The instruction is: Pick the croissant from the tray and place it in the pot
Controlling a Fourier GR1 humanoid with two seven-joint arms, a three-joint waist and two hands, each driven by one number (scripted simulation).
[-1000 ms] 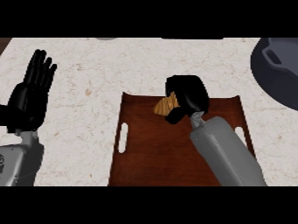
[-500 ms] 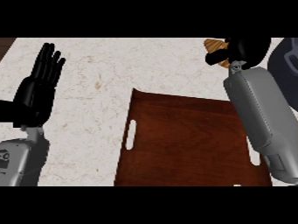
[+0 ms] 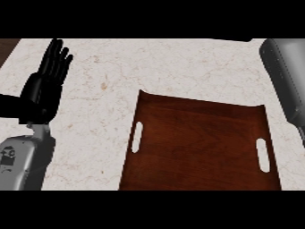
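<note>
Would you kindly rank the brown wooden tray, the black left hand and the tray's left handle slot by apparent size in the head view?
Largest: brown wooden tray.
Next: black left hand, perhaps enlarged by nearness.
Smallest: the tray's left handle slot.

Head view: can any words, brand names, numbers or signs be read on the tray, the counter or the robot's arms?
No text can be read.
The tray is plain dark wood and the counter is bare speckled stone.
The left forearm has a small mark, too small to read.
The left robot hand and the right forearm carry no writing.
</note>
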